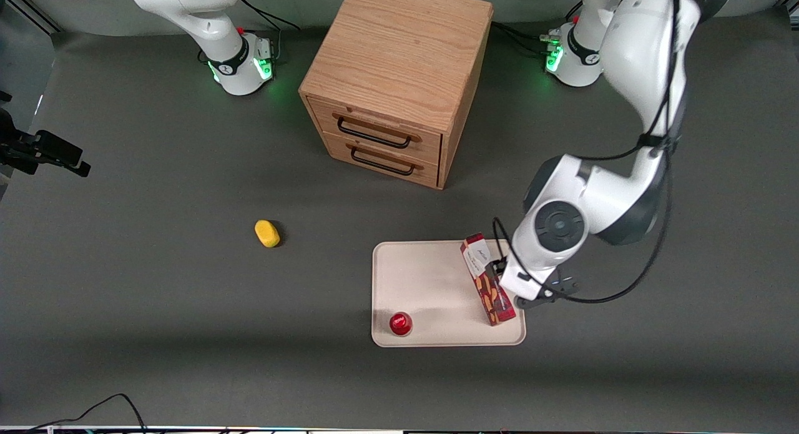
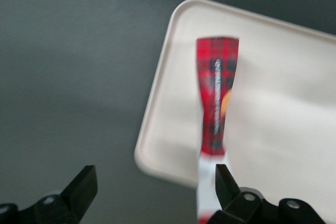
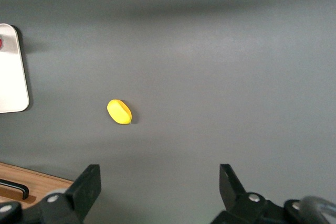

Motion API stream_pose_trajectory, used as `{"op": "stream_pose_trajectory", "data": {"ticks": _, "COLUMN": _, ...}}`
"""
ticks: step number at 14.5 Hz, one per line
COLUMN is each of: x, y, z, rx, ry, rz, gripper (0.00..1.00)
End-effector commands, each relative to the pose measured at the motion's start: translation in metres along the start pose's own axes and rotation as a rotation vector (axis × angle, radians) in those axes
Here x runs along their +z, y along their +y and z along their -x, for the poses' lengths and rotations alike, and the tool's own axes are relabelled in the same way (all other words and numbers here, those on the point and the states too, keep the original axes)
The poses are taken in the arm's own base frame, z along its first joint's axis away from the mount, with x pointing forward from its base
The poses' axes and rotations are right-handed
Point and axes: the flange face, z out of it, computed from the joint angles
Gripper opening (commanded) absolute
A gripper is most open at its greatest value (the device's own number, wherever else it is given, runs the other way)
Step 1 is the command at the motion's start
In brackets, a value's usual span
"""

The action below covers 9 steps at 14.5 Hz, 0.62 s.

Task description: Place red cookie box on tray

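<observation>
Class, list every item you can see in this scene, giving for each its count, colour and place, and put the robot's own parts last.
red cookie box: one, dark red with white label, on the tray by the edge toward the working arm's end.
tray: one, cream-white, on the table, nearer the front camera than the cabinet.
red-capped object: one, red, on the tray's near corner.
yellow object: one, yellow, on the table toward the parked arm's end.
wooden cabinet: one, light oak, two drawers.
gripper: one, black fingers open, well above the box.

End effector [image 2: 152,184] well above red cookie box [image 2: 216,98]
</observation>
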Motion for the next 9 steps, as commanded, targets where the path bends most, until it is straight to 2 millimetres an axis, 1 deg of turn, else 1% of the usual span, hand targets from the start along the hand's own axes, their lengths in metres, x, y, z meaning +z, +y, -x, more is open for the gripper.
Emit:
{"op": "stream_pose_trajectory", "data": {"ticks": 1, "x": -0.064, "y": -0.041, "z": 0.016, "rx": 0.059, "ry": -0.068, "rz": 0.002, "gripper": 1.00}}
{"op": "stream_pose_trajectory", "data": {"ticks": 4, "x": -0.120, "y": -0.097, "z": 0.023, "rx": 0.091, "ry": -0.097, "rz": -0.002, "gripper": 1.00}}
{"op": "stream_pose_trajectory", "data": {"ticks": 5, "x": -0.133, "y": -0.121, "z": 0.026, "rx": 0.095, "ry": -0.091, "rz": -0.011, "gripper": 1.00}}
{"op": "stream_pose_trajectory", "data": {"ticks": 6, "x": -0.140, "y": -0.142, "z": 0.032, "rx": 0.130, "ry": -0.081, "rz": -0.013, "gripper": 1.00}}
{"op": "stream_pose_trajectory", "data": {"ticks": 9, "x": -0.141, "y": -0.226, "z": 0.041, "rx": 0.217, "ry": -0.063, "rz": 0.042, "gripper": 1.00}}
